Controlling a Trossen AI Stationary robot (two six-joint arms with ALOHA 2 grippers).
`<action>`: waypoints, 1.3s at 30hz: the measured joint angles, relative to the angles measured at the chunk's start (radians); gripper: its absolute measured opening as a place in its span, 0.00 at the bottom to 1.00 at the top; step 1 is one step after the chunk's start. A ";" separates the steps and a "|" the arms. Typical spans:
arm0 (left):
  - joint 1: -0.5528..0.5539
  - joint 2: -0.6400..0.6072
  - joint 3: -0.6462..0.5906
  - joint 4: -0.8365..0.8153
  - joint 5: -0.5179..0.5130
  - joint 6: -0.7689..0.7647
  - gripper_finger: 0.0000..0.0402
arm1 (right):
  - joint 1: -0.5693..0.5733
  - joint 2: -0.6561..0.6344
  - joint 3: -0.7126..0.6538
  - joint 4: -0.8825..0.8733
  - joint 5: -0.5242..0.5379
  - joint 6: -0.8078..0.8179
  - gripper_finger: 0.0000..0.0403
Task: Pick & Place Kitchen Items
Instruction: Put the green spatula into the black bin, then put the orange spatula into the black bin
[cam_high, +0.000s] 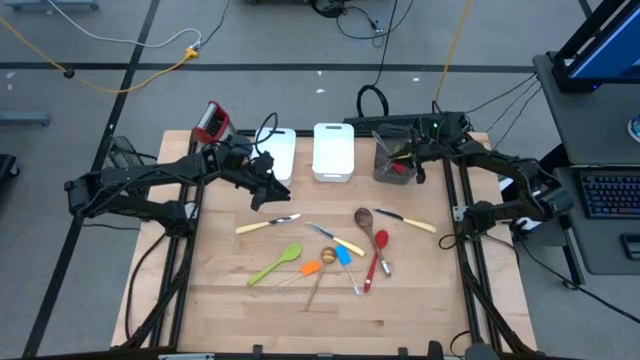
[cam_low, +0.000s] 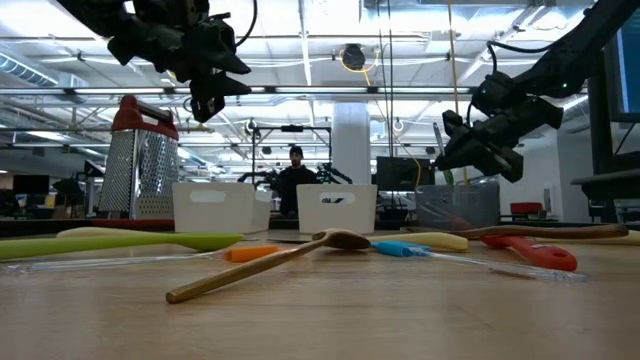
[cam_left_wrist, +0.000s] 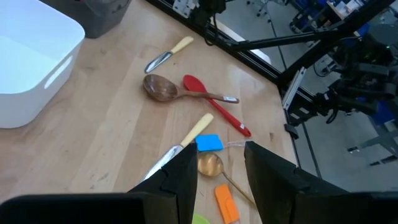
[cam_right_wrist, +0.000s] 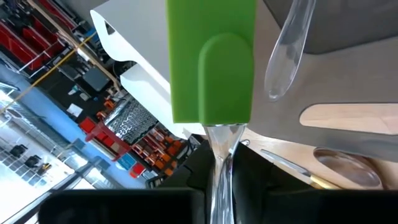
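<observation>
My right gripper (cam_high: 412, 155) hangs over the grey cup (cam_high: 392, 160) at the table's far right, shut on a green spatula (cam_right_wrist: 211, 62) with a clear handle. The cup holds a wooden spatula (cam_right_wrist: 354, 117), a red utensil (cam_right_wrist: 345, 168) and a clear handle (cam_right_wrist: 289, 50). My left gripper (cam_left_wrist: 221, 180) is open and empty, high above the table near the white bins (cam_high: 333, 150). Below it lie cream-handled knives (cam_left_wrist: 168, 53), a wooden spoon (cam_left_wrist: 160, 87), a red spoon (cam_left_wrist: 214, 102), a blue spatula (cam_left_wrist: 209, 143) and an orange spatula (cam_left_wrist: 226, 203). My right gripper pinches the green spatula's clear handle (cam_right_wrist: 221, 158) between its two fingers, just behind the green head. The spatula runs on along the fingers, head foremost, pointing down at the grey cup. It is lifted clear of the table; whether it touches the cup's contents I cannot tell.
A metal box grater with a red top (cam_high: 211, 122) stands at the far left. Two white bins (cam_high: 280, 152) stand along the far edge beside the grey cup. A green spoon (cam_high: 276, 265) and more utensils lie scattered mid-table. A person (cam_low: 296, 180) stands in the room behind.
</observation>
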 joint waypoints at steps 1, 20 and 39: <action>0.000 0.000 0.000 0.000 0.000 0.000 0.34 | 0.000 0.000 0.000 0.000 0.000 0.005 0.09; 0.000 0.000 0.000 -0.003 -0.003 0.003 0.34 | -0.024 0.000 0.000 -0.009 0.077 -0.057 0.22; 0.000 0.000 0.000 -0.006 -0.002 0.009 0.34 | 0.271 -0.214 0.000 -0.031 0.060 -0.281 0.02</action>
